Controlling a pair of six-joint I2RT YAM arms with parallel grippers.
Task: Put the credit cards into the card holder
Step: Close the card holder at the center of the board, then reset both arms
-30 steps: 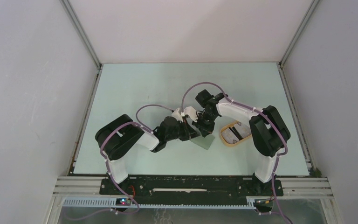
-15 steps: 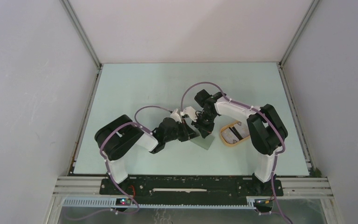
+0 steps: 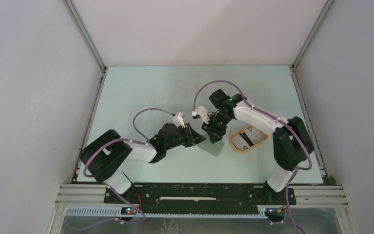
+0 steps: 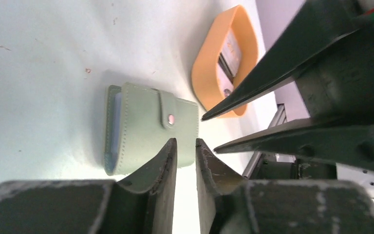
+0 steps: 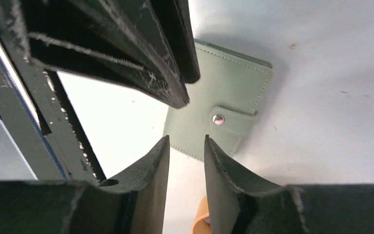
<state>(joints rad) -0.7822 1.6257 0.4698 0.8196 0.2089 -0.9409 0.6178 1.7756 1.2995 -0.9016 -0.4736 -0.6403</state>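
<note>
The left gripper (image 4: 186, 141) and the right gripper (image 5: 186, 139) hover over the card holder (image 4: 141, 129), each with jaws parted only a narrow slit and gripping nothing, while the card holder lies snapped shut just past their fingertips, with the credit cards (image 4: 230, 47) inside it and the orange tray (image 4: 205, 73) beside it.

My left arm (image 3: 126, 151) lay low and stretched inward. My right arm (image 3: 263, 117) arched over to meet it, fingertips nearly together. My left gripper (image 4: 185, 146) stood narrowly parted and my right gripper (image 5: 185, 146) a little wider, both empty.
</note>
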